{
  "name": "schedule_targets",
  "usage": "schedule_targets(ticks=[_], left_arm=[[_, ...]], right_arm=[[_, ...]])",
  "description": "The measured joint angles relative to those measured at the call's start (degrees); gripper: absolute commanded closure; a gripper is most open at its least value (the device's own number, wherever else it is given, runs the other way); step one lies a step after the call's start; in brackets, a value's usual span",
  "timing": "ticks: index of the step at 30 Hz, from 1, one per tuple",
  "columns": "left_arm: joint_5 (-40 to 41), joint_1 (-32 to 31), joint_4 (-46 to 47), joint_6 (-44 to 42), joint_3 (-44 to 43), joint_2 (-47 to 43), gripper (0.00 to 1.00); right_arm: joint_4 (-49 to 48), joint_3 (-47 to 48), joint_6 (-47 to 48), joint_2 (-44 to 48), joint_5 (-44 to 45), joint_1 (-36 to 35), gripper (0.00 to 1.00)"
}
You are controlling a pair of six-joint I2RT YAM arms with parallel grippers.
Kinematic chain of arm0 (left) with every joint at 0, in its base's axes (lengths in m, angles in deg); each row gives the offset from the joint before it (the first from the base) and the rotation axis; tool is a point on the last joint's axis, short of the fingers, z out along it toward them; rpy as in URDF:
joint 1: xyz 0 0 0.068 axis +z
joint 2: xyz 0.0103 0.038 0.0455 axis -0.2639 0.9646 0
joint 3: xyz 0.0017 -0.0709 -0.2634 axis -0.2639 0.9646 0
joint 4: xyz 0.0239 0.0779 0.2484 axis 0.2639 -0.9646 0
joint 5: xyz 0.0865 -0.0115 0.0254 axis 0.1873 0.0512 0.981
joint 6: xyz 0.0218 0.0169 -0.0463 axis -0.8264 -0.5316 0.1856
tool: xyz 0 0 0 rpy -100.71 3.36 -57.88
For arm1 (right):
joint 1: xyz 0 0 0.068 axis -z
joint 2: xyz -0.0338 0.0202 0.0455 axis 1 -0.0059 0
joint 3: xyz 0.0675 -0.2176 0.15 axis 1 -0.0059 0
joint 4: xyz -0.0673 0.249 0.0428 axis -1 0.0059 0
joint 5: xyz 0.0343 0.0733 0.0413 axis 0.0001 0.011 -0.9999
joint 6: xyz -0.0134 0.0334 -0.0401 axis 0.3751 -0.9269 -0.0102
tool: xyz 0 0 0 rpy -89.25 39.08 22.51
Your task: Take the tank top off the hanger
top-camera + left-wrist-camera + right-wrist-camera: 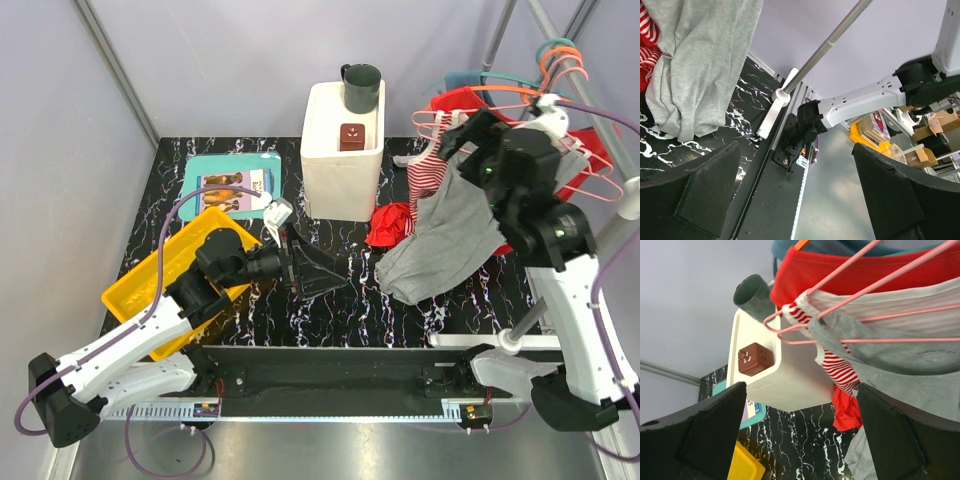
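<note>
The grey tank top (445, 245) hangs from a pink hanger (600, 180) on the rack at the right, and its hem drapes down to the table. In the right wrist view its neck and strap (900, 355) sit on the pink hanger wire (850, 340). My right gripper (468, 132) is raised beside the hanging clothes, open and holding nothing, its jaws (800, 440) spread wide. My left gripper (310, 265) hovers high over the table's middle, left of the tank top's hem (700, 65), open and empty (800, 200).
A red-and-white striped garment (425, 175), a red one (470, 100) and a teal one share the rack. A red cloth (392, 225) lies on the table. A white box (343, 160) carries a dark mug (362, 87) and brown cube (351, 136). A yellow bin (165, 280) is at left.
</note>
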Motion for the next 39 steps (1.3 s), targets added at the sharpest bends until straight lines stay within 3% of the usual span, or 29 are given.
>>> schedule_targets(ticks=[4, 10, 15, 20, 24, 30, 34, 39], left_arm=[[0.22, -0.02, 0.5, -0.02, 0.0, 0.57, 0.02], [0.2, -0.26, 0.68, 0.22, 0.33, -0.31, 0.02], [0.22, -0.28, 0.07, 0.2, 1.64, -3.69, 0.02], [0.17, -0.33, -0.98, -0.28, 1.64, -6.45, 0.01], [-0.44, -0.33, -1.05, -0.92, 1.64, -7.74, 0.01], [-2.12, -1.55, -0.76, -1.57, 0.33, -4.74, 0.03], [-1.27, -6.47, 1.01, -1.51, -0.83, 1.22, 0.17], [4.0, -14.8, 2.64, -1.57, -1.88, 12.92, 0.55]], right_arm=[[-3.58, -1.18, 0.26, -2.47, 9.73, -7.82, 0.0], [-8.66, -2.71, -0.63, -5.57, 23.17, -9.33, 0.04], [-11.82, -6.34, 0.44, -4.68, 28.06, -9.66, 0.02], [-12.55, -11.89, 4.59, 0.94, 26.08, -9.79, 0.0], [-12.04, -16.7, 7.78, 10.64, 21.31, -9.94, 0.0], [-10.23, -11.85, 11.8, 20.28, 11.26, -9.99, 0.0], [-7.72, -3.15, 13.09, 17.33, 5.18, -10.01, 0.0], [-1.77, 3.82, 12.63, 13.11, -3.5, -10.03, 0.0]])
